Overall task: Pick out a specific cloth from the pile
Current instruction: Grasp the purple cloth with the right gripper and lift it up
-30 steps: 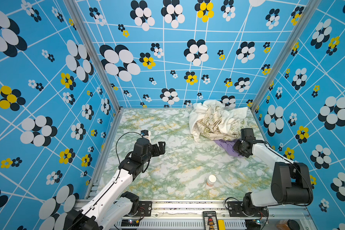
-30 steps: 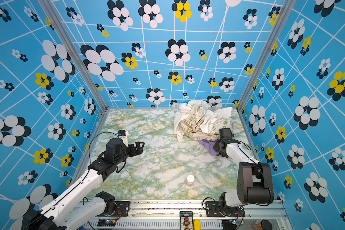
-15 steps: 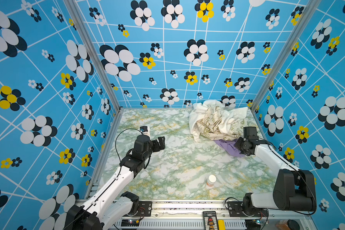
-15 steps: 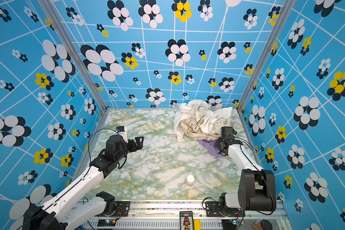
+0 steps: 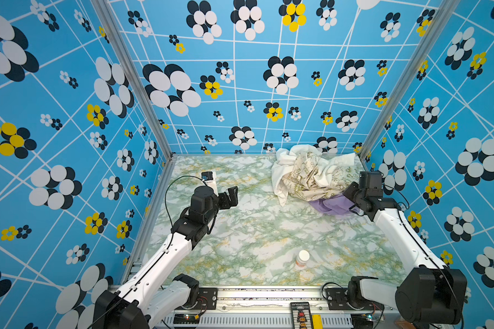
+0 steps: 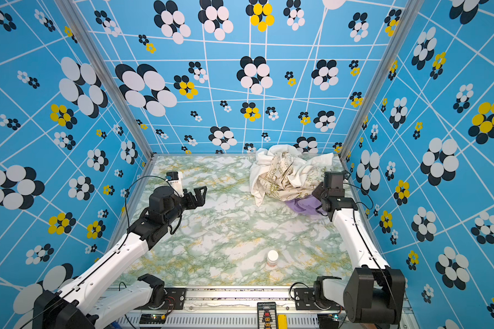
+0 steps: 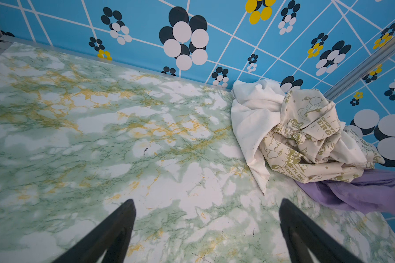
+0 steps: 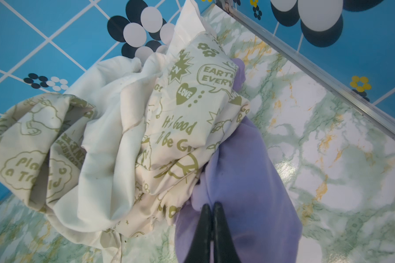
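My wide-open left claw (image 5: 232,196) has crept toward 12 o'clock, while my right claw (image 8: 211,206) clenches the lavender-purple soft cloth (image 8: 237,173) at 5 o'clock of the cream-printed fabric pile (image 5: 311,176).

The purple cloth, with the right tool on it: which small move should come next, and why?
Probably lift the right tool higher, to draw the purple cloth out of the pile. Its jaws look shut on the purple cloth, whose far part lies under the printed cloth.

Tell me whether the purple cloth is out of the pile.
Partly: purple cloth lies tucked under the pile, right gripper pinching it.
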`<action>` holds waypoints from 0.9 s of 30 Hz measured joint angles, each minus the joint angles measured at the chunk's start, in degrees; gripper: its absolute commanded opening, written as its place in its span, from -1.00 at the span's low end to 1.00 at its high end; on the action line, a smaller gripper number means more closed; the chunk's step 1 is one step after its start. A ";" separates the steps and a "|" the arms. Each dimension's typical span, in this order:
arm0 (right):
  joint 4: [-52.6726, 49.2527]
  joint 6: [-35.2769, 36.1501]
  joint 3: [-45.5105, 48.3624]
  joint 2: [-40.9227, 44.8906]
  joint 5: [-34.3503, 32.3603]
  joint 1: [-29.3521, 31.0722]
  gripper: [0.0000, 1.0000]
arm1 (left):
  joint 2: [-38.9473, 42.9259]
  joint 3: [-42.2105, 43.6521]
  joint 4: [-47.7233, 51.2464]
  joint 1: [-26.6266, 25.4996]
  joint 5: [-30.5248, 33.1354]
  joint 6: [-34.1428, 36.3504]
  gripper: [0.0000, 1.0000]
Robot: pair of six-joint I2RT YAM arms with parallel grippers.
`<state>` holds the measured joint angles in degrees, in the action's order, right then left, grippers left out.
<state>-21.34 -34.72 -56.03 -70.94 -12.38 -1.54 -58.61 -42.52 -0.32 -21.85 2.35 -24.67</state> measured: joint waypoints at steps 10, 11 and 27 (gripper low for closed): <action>2.01 0.42 -4.50 1.09 -1.75 0.00 -1.00 | -1.81 -1.46 -0.96 0.00 -0.39 1.42 0.98; 2.23 0.48 -4.90 1.09 -1.75 0.00 -1.00 | -1.95 -1.46 -1.07 0.00 -0.39 1.46 0.98; 4.04 4.76 -8.96 1.46 -4.96 0.00 -1.00 | -3.89 -2.38 -1.95 0.00 -0.83 1.81 0.99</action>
<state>-17.30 -29.95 -64.99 -69.47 -17.34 -1.54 -62.50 -44.91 -2.26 -21.85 1.52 -22.85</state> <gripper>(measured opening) 0.049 0.992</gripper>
